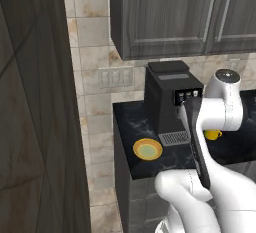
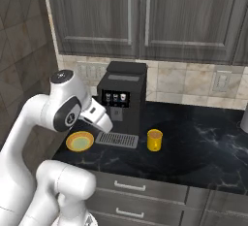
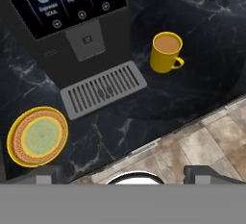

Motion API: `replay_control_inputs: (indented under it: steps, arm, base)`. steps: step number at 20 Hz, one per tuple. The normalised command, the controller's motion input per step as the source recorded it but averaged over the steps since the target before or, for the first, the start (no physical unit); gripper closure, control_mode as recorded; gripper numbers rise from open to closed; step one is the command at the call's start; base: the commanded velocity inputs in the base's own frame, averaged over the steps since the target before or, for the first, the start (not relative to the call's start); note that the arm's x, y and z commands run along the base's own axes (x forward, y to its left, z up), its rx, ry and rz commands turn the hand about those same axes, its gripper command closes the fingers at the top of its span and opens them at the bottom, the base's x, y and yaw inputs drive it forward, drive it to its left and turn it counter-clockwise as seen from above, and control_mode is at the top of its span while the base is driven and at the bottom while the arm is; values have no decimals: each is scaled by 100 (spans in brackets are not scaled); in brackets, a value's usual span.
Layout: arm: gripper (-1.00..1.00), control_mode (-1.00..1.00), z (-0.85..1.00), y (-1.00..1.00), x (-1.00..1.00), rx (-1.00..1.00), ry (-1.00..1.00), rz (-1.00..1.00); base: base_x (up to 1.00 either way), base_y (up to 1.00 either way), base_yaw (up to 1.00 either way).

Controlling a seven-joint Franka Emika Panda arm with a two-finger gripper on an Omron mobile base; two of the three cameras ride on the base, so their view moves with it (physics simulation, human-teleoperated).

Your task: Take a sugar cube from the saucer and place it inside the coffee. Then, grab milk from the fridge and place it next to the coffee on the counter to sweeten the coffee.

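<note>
Black marble surface (image 2: 203,137) carries everything. Saucer (image 3: 37,136), yellow-orange with a pale green centre, sits at about 8 o'clock in the hand view, just beside the left end of the coffee machine's drip tray (image 3: 103,89). No sugar cube is on it; the dish looks plain from here.

Coffee mug (image 3: 166,52) stands upright at about 1 o'clock in the hand view, brown liquid visible inside, handle pointing toward 4 o'clock. It is off the tray's right end, near it, not touching. In the right base view the mug (image 2: 154,140) is right of the tray, saucer (image 2: 80,141) left of it, the two well apart with the tray between.

Black coffee machine (image 2: 121,96) stands behind the tray against the tiled wall (image 2: 184,82), with dark wall cabinets (image 2: 145,16) above.

Hand (image 3: 123,176): fingertips (image 3: 43,176) spread wide at the bottom of the hand view, nothing between them, hovering above the surface's front edge and looking down on saucer and mug. Touching nothing.

In the left base view the saucer (image 1: 147,150) sits near the surface's left front corner, and the mug (image 1: 214,134) is partly hidden behind the white arm.
</note>
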Motion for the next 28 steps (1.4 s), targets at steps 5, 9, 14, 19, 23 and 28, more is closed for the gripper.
replay_control_inputs:
  steps: [5,9,14,19,23,28]
  arm:
    - [-100,-100,0,0,-57,0,-6,1]
    - [-100,100,0,0,0,0,0,0]
    - [-100,100,0,0,0,0,0,0]
    - [-100,100,0,0,0,0,0,0]
    - [-100,100,0,0,0,0,0,0]
    - [-100,100,0,0,0,0,0,0]
  base:
    - [0,0,0]
    - [-41,-8,-13]
    - [-23,-34,-44]
    - [-2,-51,-64]
    - [0,-50,-68]
    - [0,-52,-70]
